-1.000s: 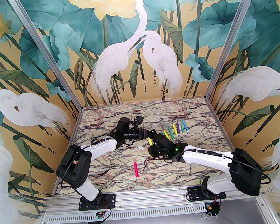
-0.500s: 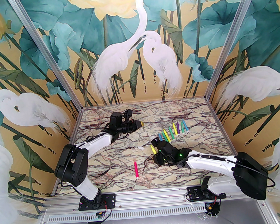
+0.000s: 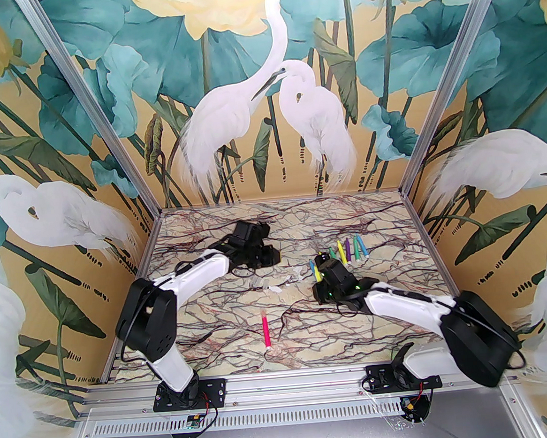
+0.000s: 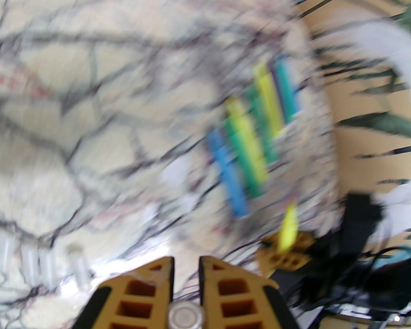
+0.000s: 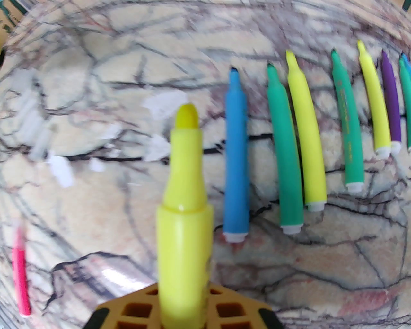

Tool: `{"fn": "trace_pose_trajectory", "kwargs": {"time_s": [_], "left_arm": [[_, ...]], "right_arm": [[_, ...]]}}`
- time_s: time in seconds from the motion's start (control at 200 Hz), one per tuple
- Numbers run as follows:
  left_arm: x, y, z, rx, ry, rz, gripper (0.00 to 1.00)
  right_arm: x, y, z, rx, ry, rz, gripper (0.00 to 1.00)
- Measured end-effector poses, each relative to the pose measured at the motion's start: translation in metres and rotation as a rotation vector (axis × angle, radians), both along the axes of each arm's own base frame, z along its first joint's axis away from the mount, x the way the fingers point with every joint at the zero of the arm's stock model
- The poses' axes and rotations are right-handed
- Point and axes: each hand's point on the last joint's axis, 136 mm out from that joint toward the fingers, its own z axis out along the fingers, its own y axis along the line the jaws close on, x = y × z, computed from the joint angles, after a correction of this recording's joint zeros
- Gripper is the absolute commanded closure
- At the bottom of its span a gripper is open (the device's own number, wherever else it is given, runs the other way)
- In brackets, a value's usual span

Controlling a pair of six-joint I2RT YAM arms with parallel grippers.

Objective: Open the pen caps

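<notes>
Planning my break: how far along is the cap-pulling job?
Done: a row of bare-tipped pens lies on the table, loose caps beside them. In hand: the right gripper holds an uncapped yellow pen, not yet set down. Left: the pink pen, which seems still capped.

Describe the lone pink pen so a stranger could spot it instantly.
Start at the marble table, toward the middle of its near edge. The pink pen lies there alone, well apart from the row of pens farther back on the right, none of which is pink.
</notes>
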Motion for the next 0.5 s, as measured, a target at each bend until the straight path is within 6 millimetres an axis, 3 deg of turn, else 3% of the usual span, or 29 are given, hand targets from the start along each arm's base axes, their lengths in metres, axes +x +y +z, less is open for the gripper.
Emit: {"fn": "trace_pose_trajectory", "kwargs": {"time_s": [0.205, 0.5], "left_arm": [[-0.023, 0.01, -0.04, 0.172, 0.088, -0.031, 1.0], [-0.025, 0.015, -0.052, 0.249, 0.105, -0.03, 1.0]], "right_arm": [[0.02, 0.008, -0.009, -0.022, 0.012, 0.004, 0.98], [0.039, 0.023, -0.012, -0.036, -0.001, 0.031, 0.91]]}}
